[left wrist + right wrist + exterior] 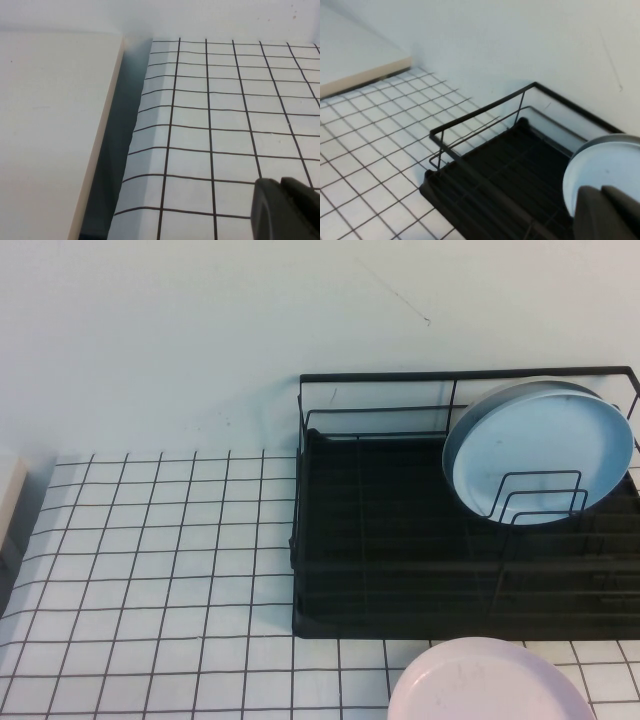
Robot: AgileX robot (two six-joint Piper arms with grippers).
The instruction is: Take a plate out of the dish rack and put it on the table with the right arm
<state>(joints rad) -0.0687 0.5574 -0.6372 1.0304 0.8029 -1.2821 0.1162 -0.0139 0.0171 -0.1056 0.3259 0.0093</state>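
Note:
The pale pink plate [488,685] lies flat on the gridded table [150,560] in front of the black dish rack [380,540], cut off by the near edge of the high view. Neither arm shows in the high view. In the right wrist view my right gripper [601,189] is shut and empty, up above the rack [485,175], with the light blue plate [605,165] behind its fingertips. In the left wrist view my left gripper [280,181] is shut and empty, low over the table [225,125] near its left edge.
A light blue plate [540,450] stands tilted in the wire dividers at the rack's back right. A beige board [50,125] lies beyond a dark gap along the table's left edge. A plain wall rises behind the rack.

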